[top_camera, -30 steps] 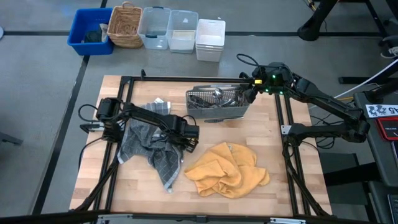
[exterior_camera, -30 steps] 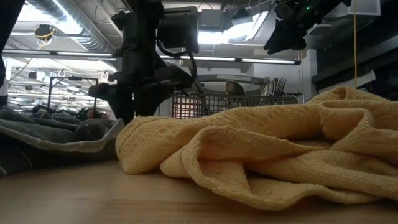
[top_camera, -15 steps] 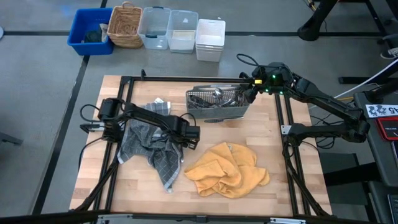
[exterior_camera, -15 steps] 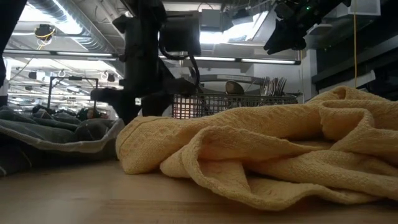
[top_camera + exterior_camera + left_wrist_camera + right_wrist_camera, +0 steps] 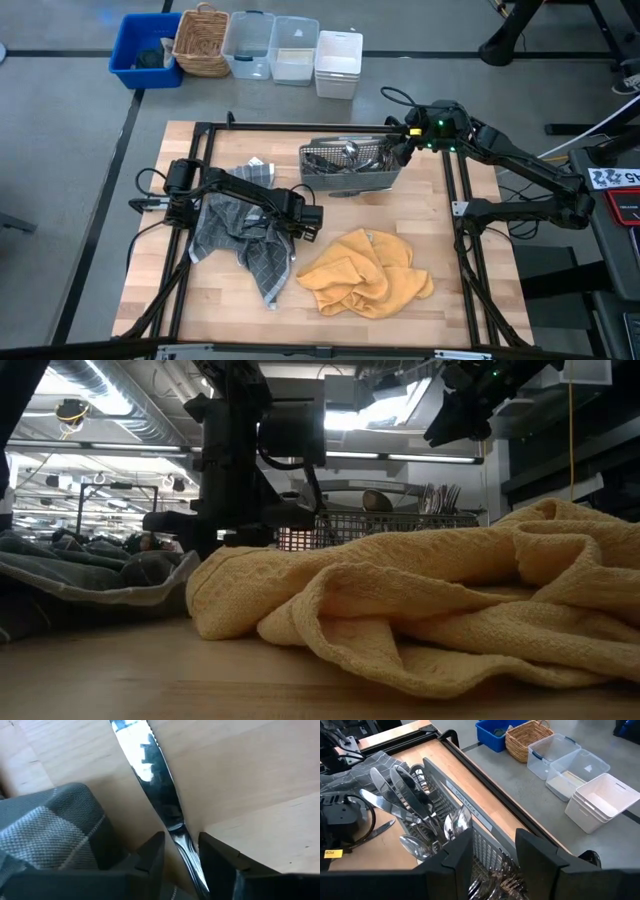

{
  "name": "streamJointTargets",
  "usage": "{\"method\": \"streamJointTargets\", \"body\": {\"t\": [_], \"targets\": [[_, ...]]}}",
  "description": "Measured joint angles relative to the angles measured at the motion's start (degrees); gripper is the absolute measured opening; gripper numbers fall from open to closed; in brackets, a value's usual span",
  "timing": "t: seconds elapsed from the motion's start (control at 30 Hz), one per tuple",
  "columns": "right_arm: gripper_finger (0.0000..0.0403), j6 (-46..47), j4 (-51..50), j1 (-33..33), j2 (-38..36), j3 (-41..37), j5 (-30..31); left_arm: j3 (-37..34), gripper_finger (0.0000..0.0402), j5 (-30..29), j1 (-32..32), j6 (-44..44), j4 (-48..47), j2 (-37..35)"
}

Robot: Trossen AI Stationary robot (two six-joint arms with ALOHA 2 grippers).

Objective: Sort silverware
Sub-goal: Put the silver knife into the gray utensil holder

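Note:
A silver knife (image 5: 155, 785) lies flat on the wooden table beside the grey checked cloth (image 5: 245, 240). My left gripper (image 5: 181, 852) points down over it, open, with one finger on either side of the knife's narrow neck (image 5: 182, 842); narrow gaps show on both sides. In the high view my left gripper (image 5: 303, 226) hides the knife. Most of the rest of the silverware (image 5: 415, 800) stands in the grey mesh caddy (image 5: 350, 168) at the far middle. Above the caddy's right end, my right gripper (image 5: 495, 852) hangs open, holding nothing.
A crumpled yellow cloth (image 5: 365, 272) lies near the middle, right of my left gripper. Black frame rails (image 5: 300, 127) edge the table. Beyond the far edge stand a blue bin (image 5: 145, 50), a wicker basket (image 5: 203, 42), clear tubs (image 5: 270, 47) and a white tub (image 5: 338, 63).
My left gripper has sunk a little toward the table beside the grey cloth, still pointing down. My right arm has kept still.

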Motion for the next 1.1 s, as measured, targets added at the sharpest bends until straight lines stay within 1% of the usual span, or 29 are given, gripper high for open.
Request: {"method": "streamJointTargets", "body": {"t": [0.27,0.4,0.63,0.83,1.1], "targets": [[0.0149,0.0,0.0,0.0,0.0,0.0,-0.1,-0.1,0.0039,-0.7,0.0,0.0,0.5,0.6],[0.0149,-0.1,0.0,0.0,0.0,0.0,-0.1,-0.1,0.0016,-0.7,0.0,-0.8,0.8,0.6],[0.0149,-0.1,0.0,0.0,0.0,0.0,-0.1,-0.4,0.0021,-0.9,0.0,-2.1,1.7,-1.2],[0.0149,-0.1,0.1,0.0,0.0,0.0,-0.1,-0.4,0.0023,-1.2,0.1,-1.9,7.1,-2.7],[0.0149,-0.1,0.1,0.0,0.0,0.0,-0.1,-0.4,0.0024,-0.9,0.4,0.7,23.0,-2.9]]}}
